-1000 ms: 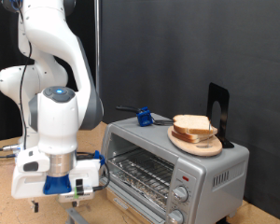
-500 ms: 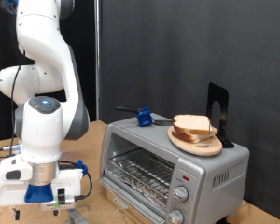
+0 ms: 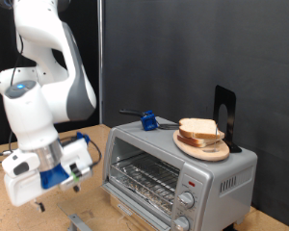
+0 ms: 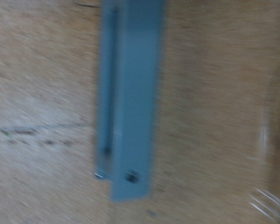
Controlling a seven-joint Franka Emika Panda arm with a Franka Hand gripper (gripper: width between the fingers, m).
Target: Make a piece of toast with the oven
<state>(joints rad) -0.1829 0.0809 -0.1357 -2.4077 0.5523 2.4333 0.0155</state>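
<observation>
The oven (image 3: pixel 178 173) stands on the table (image 3: pixel 10 207) at the exterior view's right, its door down. On its top, toward the right, a plate (image 3: pixel 202 149) carries stacked bread slices (image 3: pixel 200 133); a stand (image 3: pixel 224 115) rises just behind the plate, and a small tool (image 3: pixel 144 119) lies on the back left corner. The robot arm (image 3: pixel 43 87) is at the left, beside the oven; the flat bar (image 4: pixel 131 93) is the oven door's handle

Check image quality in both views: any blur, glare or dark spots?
Exterior view: sharp on the oven and the bread on its top, backdrop near black, soft blur on the arm; the hand is low beside the oven. Wrist view: heavy motion blur, blue bar smeared over a wooden surface, faint glare at one corner.
</observation>
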